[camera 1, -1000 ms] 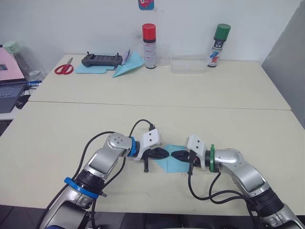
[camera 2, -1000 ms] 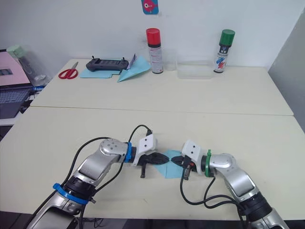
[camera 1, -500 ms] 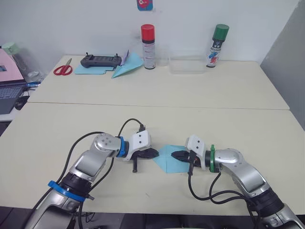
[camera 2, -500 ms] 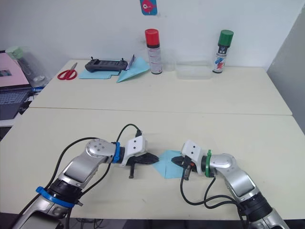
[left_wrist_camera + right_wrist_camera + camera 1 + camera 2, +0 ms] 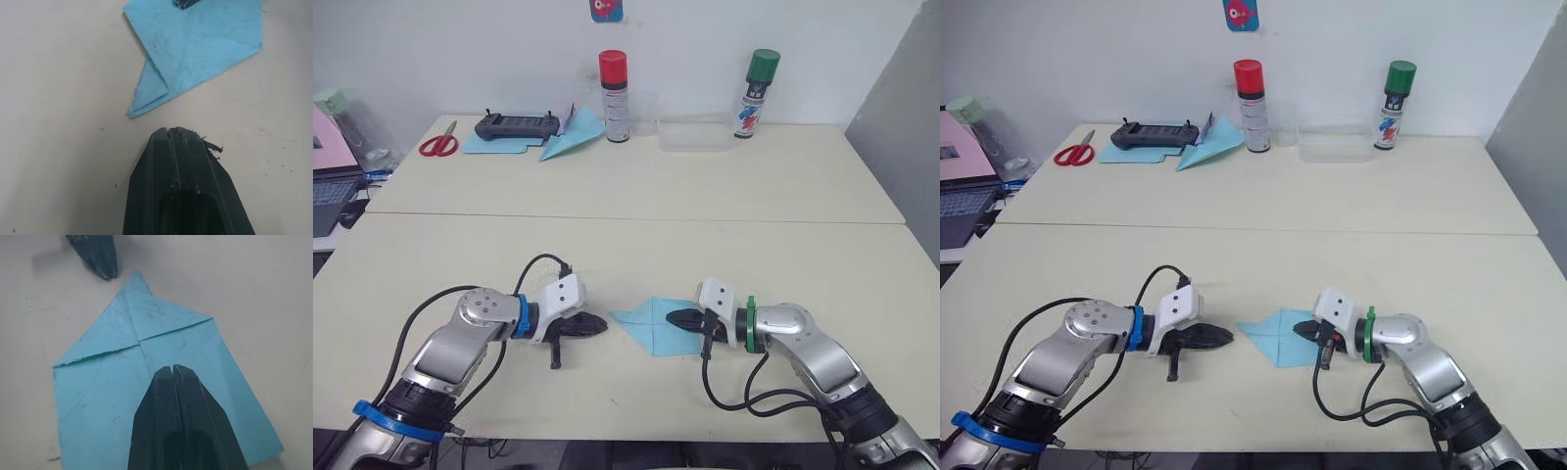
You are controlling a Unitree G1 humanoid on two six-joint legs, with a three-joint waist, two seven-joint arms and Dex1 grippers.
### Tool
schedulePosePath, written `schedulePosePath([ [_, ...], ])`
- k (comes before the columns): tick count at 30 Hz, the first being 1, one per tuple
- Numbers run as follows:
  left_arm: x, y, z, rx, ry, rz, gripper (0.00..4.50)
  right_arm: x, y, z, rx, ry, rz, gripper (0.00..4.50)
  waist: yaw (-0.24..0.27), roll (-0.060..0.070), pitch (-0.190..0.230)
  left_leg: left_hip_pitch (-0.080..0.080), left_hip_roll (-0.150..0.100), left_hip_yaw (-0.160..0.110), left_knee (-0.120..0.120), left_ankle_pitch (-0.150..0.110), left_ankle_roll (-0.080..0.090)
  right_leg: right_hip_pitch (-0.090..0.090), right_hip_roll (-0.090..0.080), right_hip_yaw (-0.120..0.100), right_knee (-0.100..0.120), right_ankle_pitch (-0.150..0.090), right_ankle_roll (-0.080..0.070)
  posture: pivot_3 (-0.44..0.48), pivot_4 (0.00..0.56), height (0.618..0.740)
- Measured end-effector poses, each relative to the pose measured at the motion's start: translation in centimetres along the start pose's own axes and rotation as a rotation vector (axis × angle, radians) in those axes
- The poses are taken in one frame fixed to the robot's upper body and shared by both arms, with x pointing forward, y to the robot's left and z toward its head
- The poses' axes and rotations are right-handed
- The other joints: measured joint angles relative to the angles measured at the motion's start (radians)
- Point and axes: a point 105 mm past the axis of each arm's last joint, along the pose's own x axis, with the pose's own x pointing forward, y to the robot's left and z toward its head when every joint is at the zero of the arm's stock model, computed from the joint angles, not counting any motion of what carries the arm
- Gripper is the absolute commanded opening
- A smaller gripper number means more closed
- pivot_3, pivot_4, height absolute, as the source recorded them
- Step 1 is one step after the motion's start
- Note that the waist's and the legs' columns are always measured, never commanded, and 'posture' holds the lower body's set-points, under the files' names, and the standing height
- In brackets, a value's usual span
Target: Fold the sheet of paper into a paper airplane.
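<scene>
1. Right wrist view: the folds of the sheet of paper (image 5: 161, 382) are seen closely. Two corner flaps are folded in to a centre crease, so that a point is formed at one end, and the rest is left as a flat rectangle. One flap edge is seen to be ragged.
2. In the same view the right gripper (image 5: 173, 368) is seen with its two black fingers pressed together, the tips set down on the centre crease of the paper, not pinching it.
3. In the left wrist view the left gripper (image 5: 168, 129) is shown with its fingers closed on nothing, its tips near the paper's point but apart from it, with bare table between. A little frayed debris is seen on one fingertip.
4. From the left eye view the wider setting is given: the paper lies flat on the near table (image 5: 460, 255), between the two grippers, with its point turned toward the robot's left.
5. Both forearms are laid low over the table, bent inward at the elbow, so that the grippers face each other across the paper.
6. On the far table a red scissors (image 5: 437, 144), a black controller (image 5: 521, 123), another light-blue paper dart (image 5: 570, 140), a red-capped spray can (image 5: 614, 83), a green-capped spray can (image 5: 749, 80) and a clear tray (image 5: 693, 133) are seen.
</scene>
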Motion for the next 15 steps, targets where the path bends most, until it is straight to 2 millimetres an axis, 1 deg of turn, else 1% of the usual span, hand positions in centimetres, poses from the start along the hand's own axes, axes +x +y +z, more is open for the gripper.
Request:
schedulePosePath([
  [1,-0.3,0.0,0.9,-0.035,-0.047,-0.005,0.53,-0.1,0.0,0.1,0.005,-0.007,0.003,0.0,-0.001,-0.003,0.002,-0.002,0.0,0.0,0.0,0.0,0.0,-0.002,0.0,0.0,0.001,0.001,0.001,0.0,0.15,0.74],
  [2,-0.9,-0.1,1.9,-0.043,-0.081,-0.018,0.71,-0.1,0.0,0.2,0.021,-0.019,0.007,0.0,-0.001,-0.004,0.002,-0.005,0.0,-0.001,0.001,0.0,0.0,-0.004,0.0,-0.001,0.001,0.002,0.004,0.0,0.15,0.74],
  [3,-1.7,-0.4,2.9,-0.031,-0.103,-0.036,1.04,-0.3,0.0,0.3,0.048,-0.031,0.009,0.18,-0.002,-0.004,0.003,-0.007,0.0,-0.001,0.001,0.0,0.0,-0.007,0.0,-0.001,0.001,0.003,0.004,0.0,0.15,0.74],
  [5,-3.0,-0.5,4.0,-0.002,-0.111,-0.04,1.64,-0.9,0.0,0.7,0.094,-0.05,0.026,0.62,-0.001,0.0,0.005,-0.009,0.0,0.0,0.0,0.0,0.0,-0.008,0.0,0.0,0.002,0.003,0.005,0.0,0.15,0.74],
  [7,-3.8,-0.4,4.4,0.002,-0.114,-0.033,2.3,-1.9,0.3,1.4,0.114,-0.065,0.056,1.35,0.0,0.002,0.007,-0.009,-0.001,-0.001,-0.001,0.0,0.0,-0.009,0.0,-0.001,0.002,0.002,0.005,0.0,0.15,0.74],
  [9,-4.1,-0.4,4.6,0.001,-0.121,-0.035,2.9,-2.6,0.2,2.0,0.12,-0.08,0.061,2.05,0.0,0.002,0.007,-0.009,0.0,-0.001,-0.001,0.0,0.0,-0.009,0.0,-0.001,0.002,0.002,0.005,0.0,0.15,0.74],
  [11,-4.1,-0.6,4.7,0.019,-0.12,-0.043,3.56,-3.4,-0.2,2.6,0.142,-0.105,0.044,2.81,0.0,0.002,0.007,-0.009,0.0,-0.001,-0.001,0.0,0.0,-0.009,0.0,-0.001,0.002,0.002,0.005,0.0,0.15,0.74],
  [13,-4.1,-0.7,5.1,0.056,-0.128,-0.046,4.18,-4.3,-1.2,2.6,0.174,-0.107,-0.001,3.51,0.001,0.002,0.008,-0.009,-0.001,0.0,-0.001,0.0,0.0,-0.009,0.0,0.0,0.001,0.002,0.005,0.0,0.15,0.74],
  [15,-4.1,-0.6,5.2,0.067,-0.131,-0.036,4.18,-5.0,-2.0,2.2,0.213,-0.104,-0.033,3.51,0.002,0.002,0.008,-0.009,-0.001,0.0,-0.001,0.0,0.0,-0.009,0.0,0.0,0.001,0.002,0.005,0.0,0.15,0.74],
])
